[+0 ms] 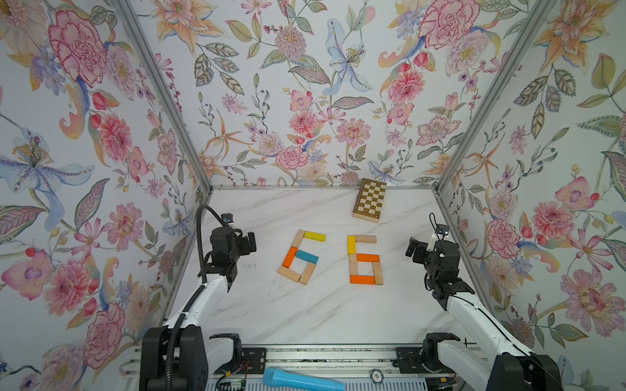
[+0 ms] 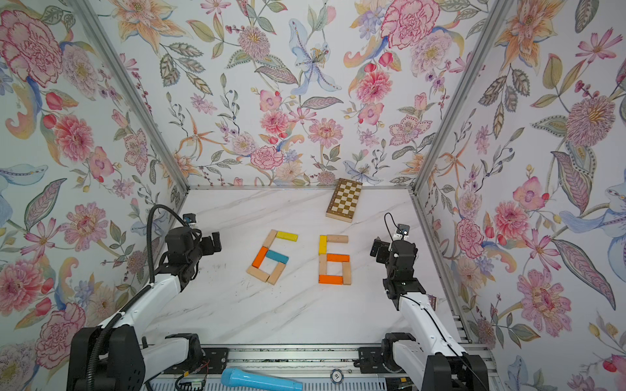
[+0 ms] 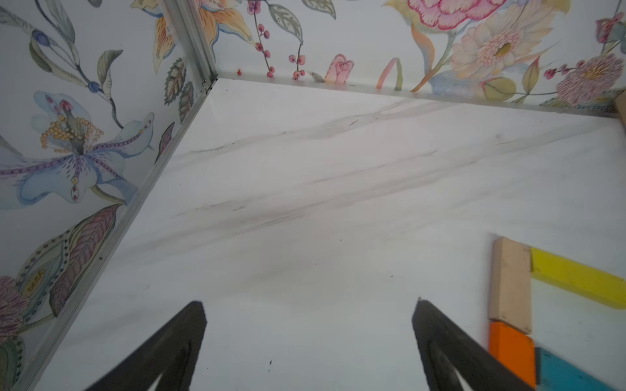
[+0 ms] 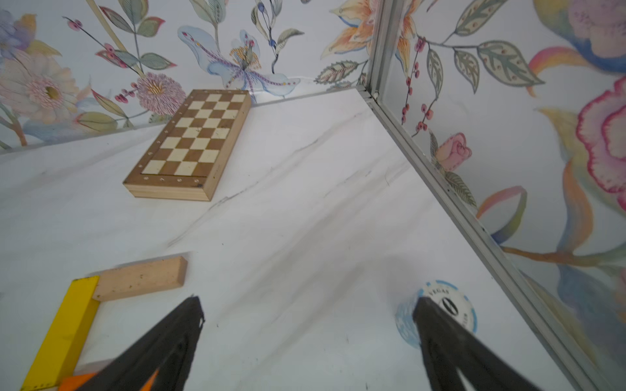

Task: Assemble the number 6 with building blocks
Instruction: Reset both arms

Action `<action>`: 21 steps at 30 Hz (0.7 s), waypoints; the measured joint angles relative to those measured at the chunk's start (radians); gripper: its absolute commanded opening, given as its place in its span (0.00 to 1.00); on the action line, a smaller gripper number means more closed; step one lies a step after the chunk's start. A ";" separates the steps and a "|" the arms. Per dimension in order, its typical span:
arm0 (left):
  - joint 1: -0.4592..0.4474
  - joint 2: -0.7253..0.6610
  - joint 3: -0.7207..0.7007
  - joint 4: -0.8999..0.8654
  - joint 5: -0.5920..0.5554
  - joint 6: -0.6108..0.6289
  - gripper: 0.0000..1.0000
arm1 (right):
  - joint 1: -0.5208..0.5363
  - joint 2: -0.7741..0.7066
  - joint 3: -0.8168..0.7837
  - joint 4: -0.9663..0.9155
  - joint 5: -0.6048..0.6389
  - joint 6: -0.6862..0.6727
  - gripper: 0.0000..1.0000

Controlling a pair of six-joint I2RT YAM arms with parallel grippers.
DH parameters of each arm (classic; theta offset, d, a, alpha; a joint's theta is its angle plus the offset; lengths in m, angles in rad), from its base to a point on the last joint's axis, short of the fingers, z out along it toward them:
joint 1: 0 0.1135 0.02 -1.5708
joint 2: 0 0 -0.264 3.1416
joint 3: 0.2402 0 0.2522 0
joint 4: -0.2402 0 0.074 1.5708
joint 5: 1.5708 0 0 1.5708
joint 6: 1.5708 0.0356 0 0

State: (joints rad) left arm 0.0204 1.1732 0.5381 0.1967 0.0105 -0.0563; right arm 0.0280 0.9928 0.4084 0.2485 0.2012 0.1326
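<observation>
In both top views the building blocks lie flat on the white marble table (image 1: 305, 315) as two figures of the number 6. The left one (image 1: 306, 256) tilts and has a teal middle bar (image 2: 277, 257). The right one (image 1: 367, 258) stands straight, with an orange middle bar (image 2: 337, 258). My left gripper (image 1: 250, 242) hovers open to the left of the tilted figure, holding nothing. The left wrist view shows its yellow top bar (image 3: 576, 277) and beige stem (image 3: 511, 277) beside the gripper (image 3: 310, 304). My right gripper (image 1: 415, 248) hovers open and empty to the right of the straight figure.
A brown-and-cream chequered board (image 1: 369, 201) lies at the back of the table by the wall. A light-blue microphone (image 1: 301, 381) rests on the front rail. In the right wrist view a blue-and-white poker chip (image 4: 454, 304) lies near the right wall. Flowered walls close three sides.
</observation>
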 measured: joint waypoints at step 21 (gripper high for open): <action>-0.034 0.374 -0.258 0.922 -0.099 0.042 0.99 | -0.024 0.541 -0.218 0.911 -0.054 -0.103 0.99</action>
State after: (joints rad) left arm -0.0135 1.5471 0.2802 1.1183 -0.0883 -0.0139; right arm 0.0040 1.5341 0.1905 1.1595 0.1471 0.0292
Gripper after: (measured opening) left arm 0.989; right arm 0.991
